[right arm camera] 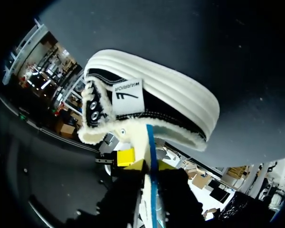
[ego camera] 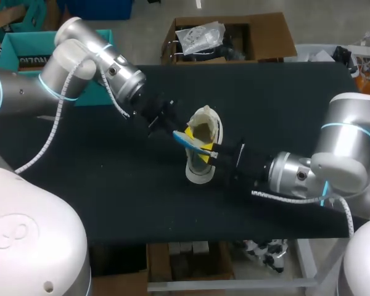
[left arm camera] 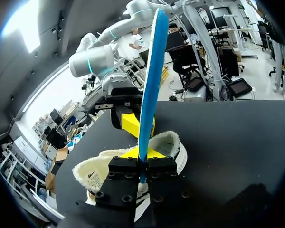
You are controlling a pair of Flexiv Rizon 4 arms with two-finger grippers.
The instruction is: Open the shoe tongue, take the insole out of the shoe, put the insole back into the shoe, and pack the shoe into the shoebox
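The blue insole (left arm camera: 152,71) is out of the shoe (right arm camera: 156,104), standing edge-on and pinched between the left gripper (left arm camera: 142,162)'s narrow jaws, with most of its length rising ahead of them. The shoe lies on the table (ego camera: 111,185) just beneath and ahead of those jaws, its fleecy collar spread and the tongue pulled open. The right gripper (ego camera: 206,150) is close in from the other side, with the insole running in line with it. Whether it grips the insole as well I cannot tell. By my reading the tongue step is done and the insole is lifted free. Putting it back and packing the shoe remain. A teal box (ego camera: 15,55) beside the left arm, partly hidden by it, may be the shoebox. The insole's lower end is hidden behind the grippers, so how clear it is of the shoe's mouth is uncertain.
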